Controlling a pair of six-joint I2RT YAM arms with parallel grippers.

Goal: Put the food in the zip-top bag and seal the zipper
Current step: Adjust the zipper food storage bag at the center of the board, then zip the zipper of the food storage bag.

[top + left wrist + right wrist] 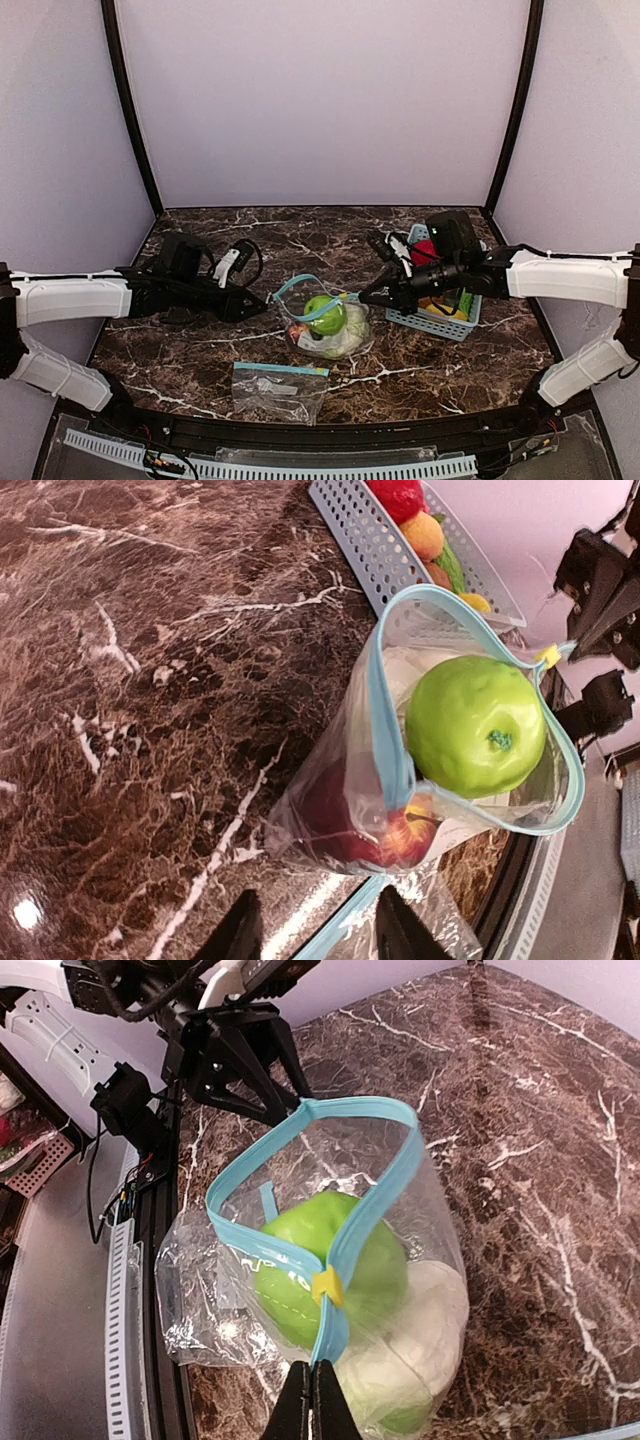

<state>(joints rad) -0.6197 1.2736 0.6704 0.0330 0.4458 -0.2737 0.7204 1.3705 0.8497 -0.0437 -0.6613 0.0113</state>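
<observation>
The clear zip-top bag (352, 340) with a blue zipper stands mid-table, its mouth gaping. Inside are a green apple (300, 1265), a white cauliflower (430, 1325) and a red apple (365, 830). My right gripper (318, 1405) is shut on the zipper end just below the yellow slider (325, 1286); from above, the right gripper (372, 296) sits at the bag's right side. The left gripper (318, 932) is open and holds nothing; it hangs left of the bag, a short way off. More food (424, 535) lies in the light-blue basket (365, 540).
A second zip-top bag (278, 388) lies flat near the front edge, partly under the left fingers (240, 932) in the wrist view. The basket (440, 322) stands at the right, behind the right arm. Purple walls close in three sides.
</observation>
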